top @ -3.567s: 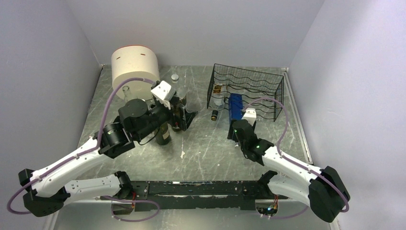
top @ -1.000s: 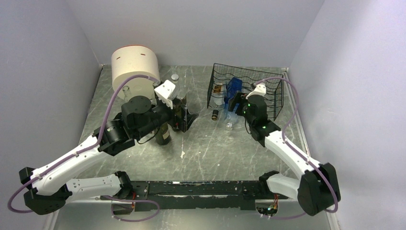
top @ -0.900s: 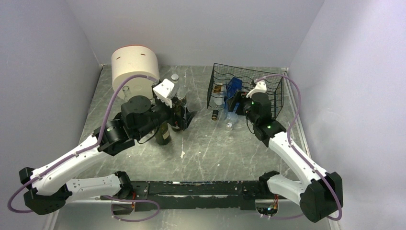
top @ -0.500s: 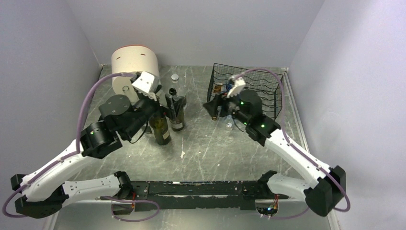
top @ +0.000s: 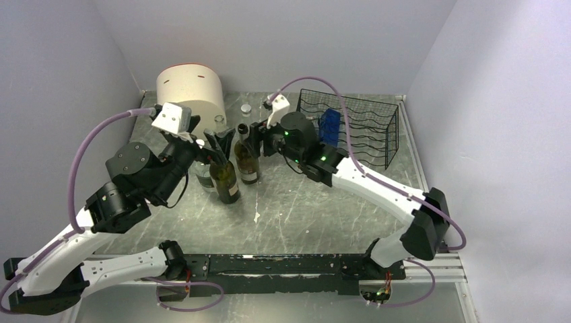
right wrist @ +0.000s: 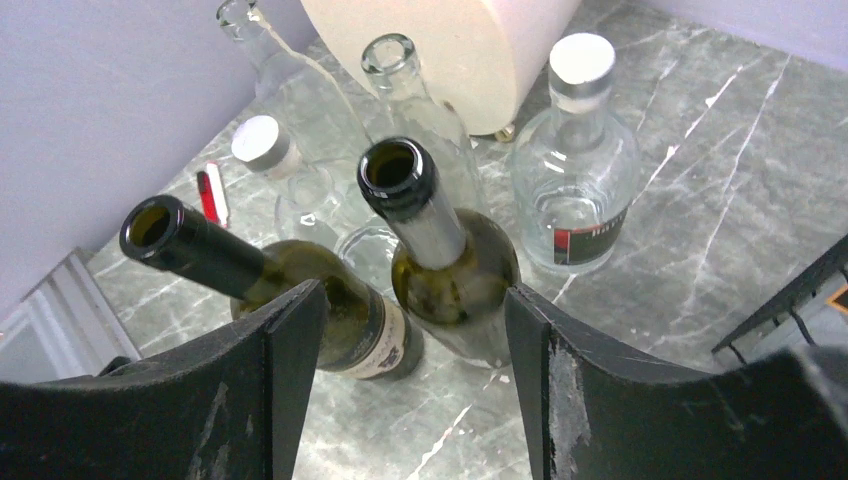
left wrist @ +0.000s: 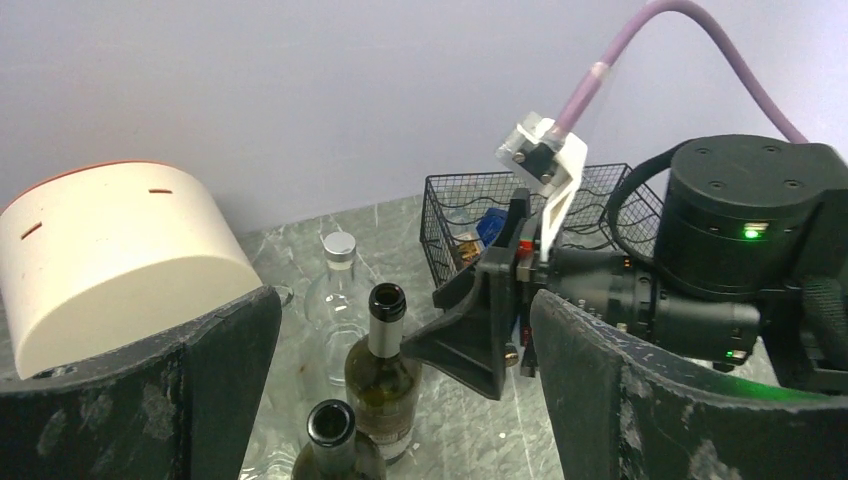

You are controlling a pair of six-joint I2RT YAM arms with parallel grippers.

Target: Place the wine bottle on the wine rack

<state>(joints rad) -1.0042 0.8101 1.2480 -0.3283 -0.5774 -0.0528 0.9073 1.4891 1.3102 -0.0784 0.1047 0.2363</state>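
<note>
Two dark green wine bottles stand upright in the middle of the table, one [top: 248, 161] behind the other [top: 225, 183]. My right gripper [top: 254, 140] is part open and closing, level with the rear bottle's neck, and nothing is between its fingers. In the right wrist view [right wrist: 415, 300] that bottle [right wrist: 445, 250] stands just ahead of the closing jaws, and the other [right wrist: 280, 290] is to the left. My left gripper [top: 214, 142] is open above the bottles [left wrist: 385, 370]. The black wire wine rack [top: 360, 128] stands at the back right with a blue thing [top: 328, 124] in it.
A cream cylindrical container [top: 190, 94] stands at the back left. Several clear glass bottles [right wrist: 580, 160] stand around and behind the wine bottles. A small red item [right wrist: 210, 192] lies near the wall. The two grippers are close together over the bottles.
My right arm has swung left from the wine rack to the wine bottles, leaving the blue thing in the rack. My left gripper has drawn back to the left and risen.
</note>
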